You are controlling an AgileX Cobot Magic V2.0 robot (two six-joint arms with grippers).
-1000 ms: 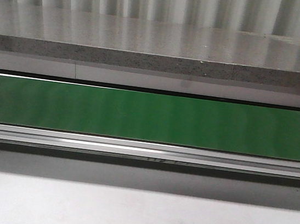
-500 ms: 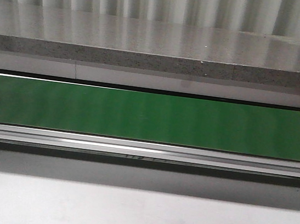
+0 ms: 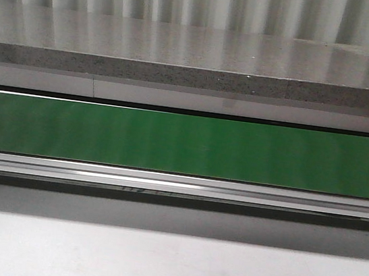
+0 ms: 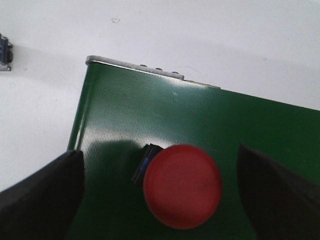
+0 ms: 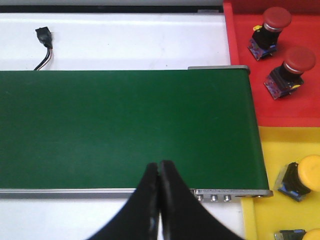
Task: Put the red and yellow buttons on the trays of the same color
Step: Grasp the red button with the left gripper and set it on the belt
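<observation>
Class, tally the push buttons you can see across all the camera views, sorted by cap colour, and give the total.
Red buttons: 3, one on the green belt between the left gripper's fingers, two in the red tray at and.
Yellow buttons: 2, both in the yellow tray, at and, the second cut off by the frame edge.
Total: 5

Glossy green belt (image 4: 150, 120), matt red button (image 4: 182, 186)

Right gripper (image 5: 159, 172) closed, fingertips touching, over the near edge of the green belt (image 5: 125, 127). Beyond the belt's end, a red tray (image 5: 240, 60) holding two red buttons (image 5: 274, 25) (image 5: 295, 67); adjoining yellow tray (image 5: 270, 150) with yellow buttons (image 5: 305, 177). Black connector (image 5: 44, 37) on white table (image 5: 125, 42).
</observation>
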